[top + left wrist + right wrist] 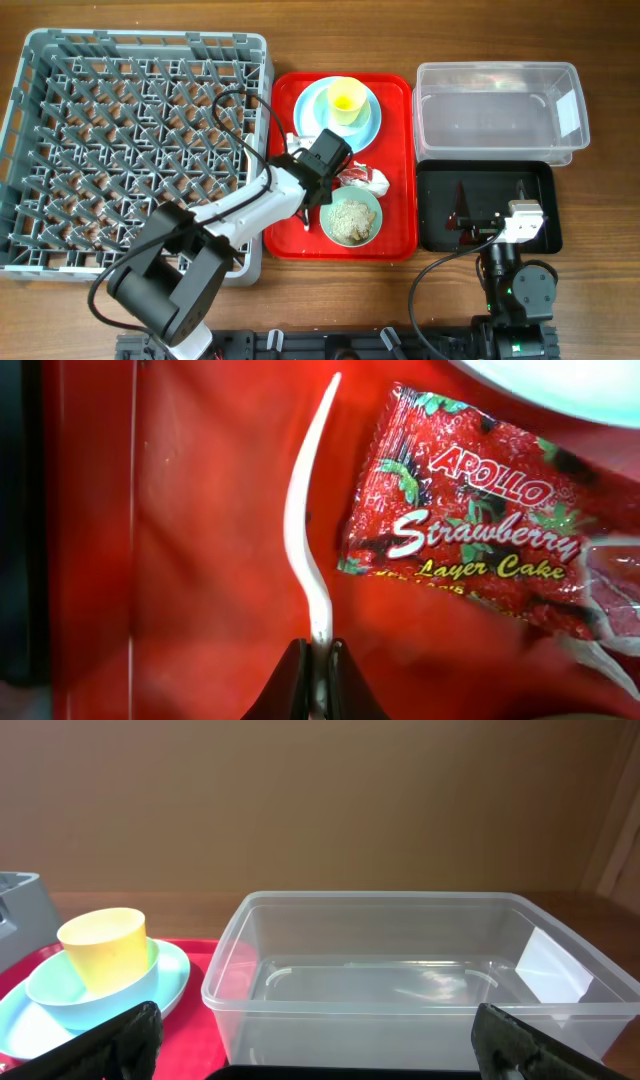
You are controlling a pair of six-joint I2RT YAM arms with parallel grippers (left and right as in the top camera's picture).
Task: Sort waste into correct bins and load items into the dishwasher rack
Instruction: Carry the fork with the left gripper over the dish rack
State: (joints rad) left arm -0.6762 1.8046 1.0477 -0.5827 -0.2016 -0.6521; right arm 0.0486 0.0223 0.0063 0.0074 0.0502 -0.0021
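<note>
My left gripper (318, 665) is shut on the end of a white plastic utensil (300, 510). It shows edge-on over the red serving tray (200, 560), and I cannot tell fork from spoon. The red printed snack wrapper (470, 520) lies just right of it. From overhead the left gripper (310, 188) is over the tray's middle, beside the white napkin (376, 181) and the pale green bowl (350, 218) holding rice. The yellow cup (346, 98) stands in the light blue bowl on the light blue plate (310, 105). My right gripper (320, 1055) is open and empty over the black tray (440, 215), facing the clear tub (400, 1020).
The grey dishwasher rack (140, 150) fills the left of the table, its edge next to the red tray (405, 170). The clear tub (495, 105) with a white label sits behind the black tray. The left arm reaches across the rack's front right corner.
</note>
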